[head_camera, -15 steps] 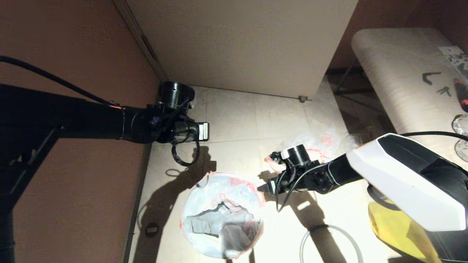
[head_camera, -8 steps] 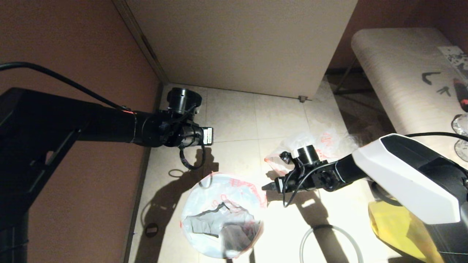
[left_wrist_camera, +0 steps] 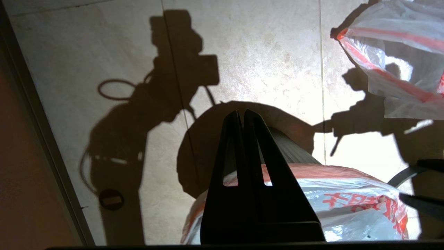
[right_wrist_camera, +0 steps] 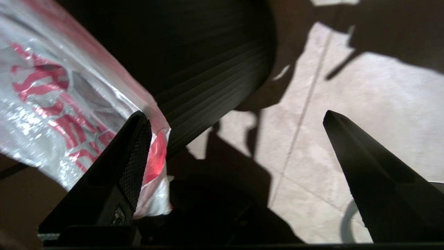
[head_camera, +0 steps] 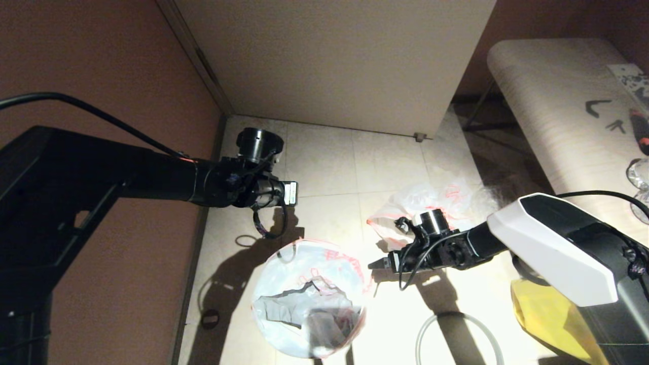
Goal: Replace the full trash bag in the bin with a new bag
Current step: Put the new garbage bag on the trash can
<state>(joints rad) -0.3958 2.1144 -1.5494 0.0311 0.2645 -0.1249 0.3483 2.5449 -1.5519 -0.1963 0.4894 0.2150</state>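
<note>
The bin (left_wrist_camera: 298, 147), black with ribbed walls (right_wrist_camera: 215, 76), stands on the floor tiles. The new bag (head_camera: 304, 263), limp white plastic with red print, lines it and folds over its rim (left_wrist_camera: 347, 205). The full trash bag (head_camera: 431, 200) lies crumpled on the floor behind the right arm, and its red-edged side (left_wrist_camera: 392, 69) shows in the left wrist view. My left gripper (left_wrist_camera: 241, 114) is shut with nothing in it and hangs over the bin's far left rim. My right gripper (head_camera: 377, 264) is open beside the right rim. One of its fingers (right_wrist_camera: 133, 146) rests against the bag's folded edge.
A grey rim ring (head_camera: 456, 332) lies on the floor right of the bin. A big yellow bag (head_camera: 552, 319) sits under the right arm. A cabinet (head_camera: 334, 61) stands behind, a wall (head_camera: 101, 61) to the left, and a padded bench (head_camera: 557, 101) at the right.
The left arm has shifted right and nearer the bin. The right arm has dropped lower, and its open gripper has moved slightly away from the bin's right rim.
</note>
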